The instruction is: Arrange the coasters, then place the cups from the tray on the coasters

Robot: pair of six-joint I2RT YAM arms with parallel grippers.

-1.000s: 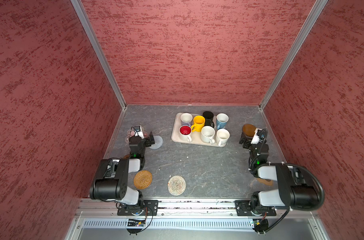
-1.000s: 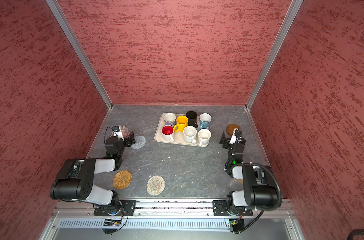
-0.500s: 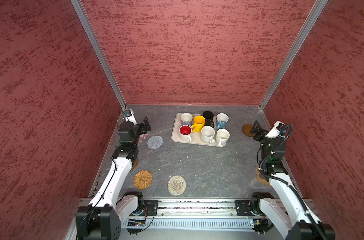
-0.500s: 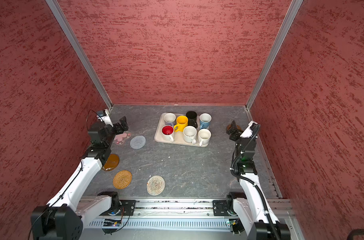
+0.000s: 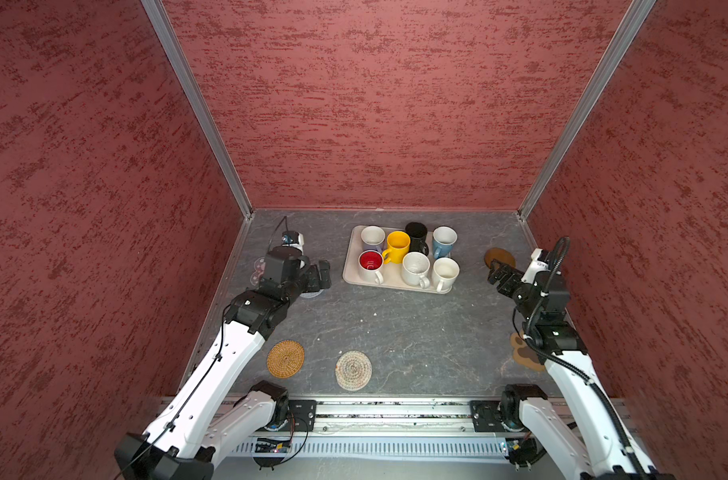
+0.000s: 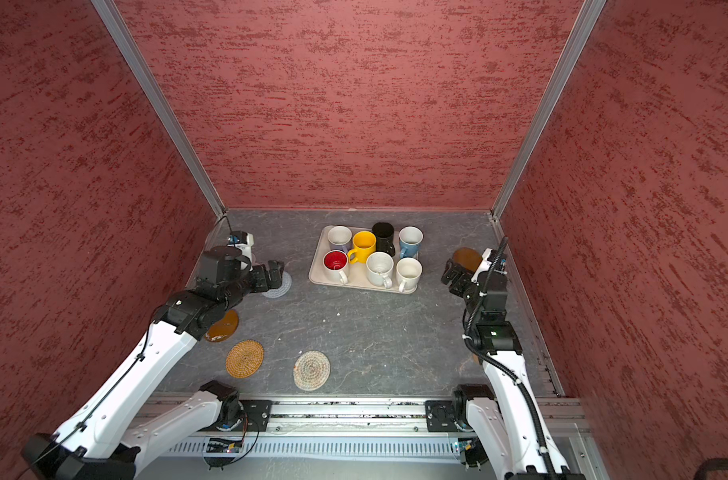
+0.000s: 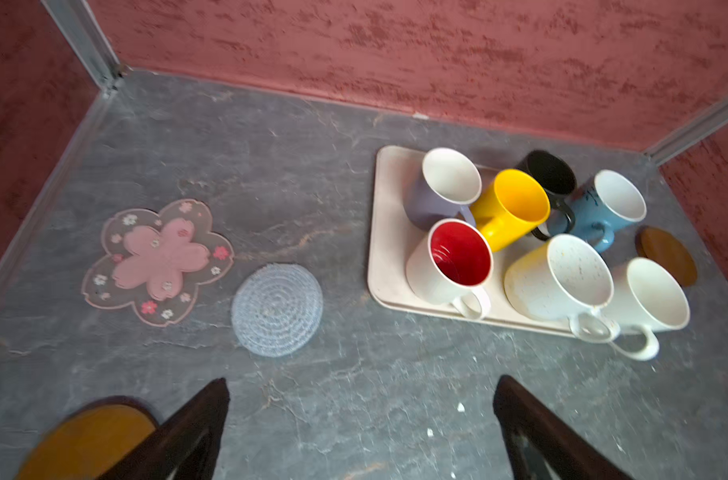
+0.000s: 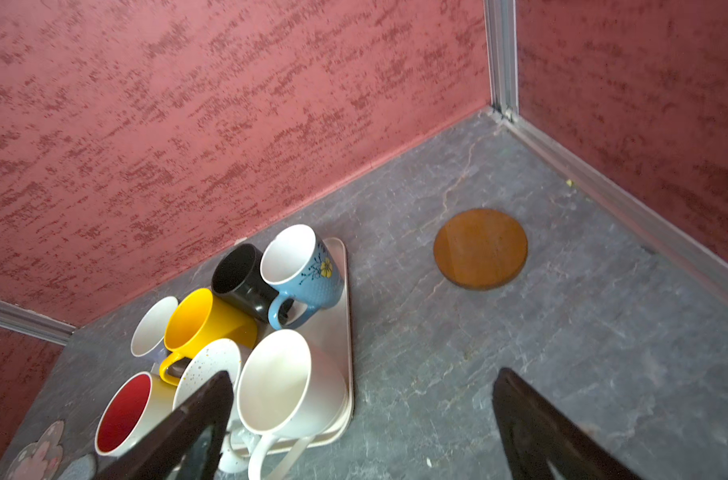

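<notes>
Seven cups stand on the beige tray (image 5: 349, 272) at the back middle, among them a yellow cup (image 5: 397, 245), a black cup (image 5: 416, 233) and a red-lined cup (image 5: 370, 262). My left gripper (image 5: 323, 277) hangs open and empty above the grey-blue woven coaster (image 7: 277, 309), beside the pink flower coaster (image 7: 158, 259). A wooden disc (image 6: 224, 326) lies under the left arm. My right gripper (image 5: 495, 274) is open and empty just in front of the other wooden disc (image 8: 480, 248), to the right of the tray. The paw coaster (image 5: 520, 355) lies by the right arm.
An orange-tan woven coaster (image 5: 285, 358) and a beige woven coaster (image 5: 353, 370) lie near the front rail. Red walls close the grey floor (image 5: 395, 328) on three sides. White crumbs dot the floor before the tray.
Both arms have unfolded from a low tucked pose and stretched toward the back. The left gripper has swung in over the grey-blue coaster; the right has come inward from the wooden disc.
</notes>
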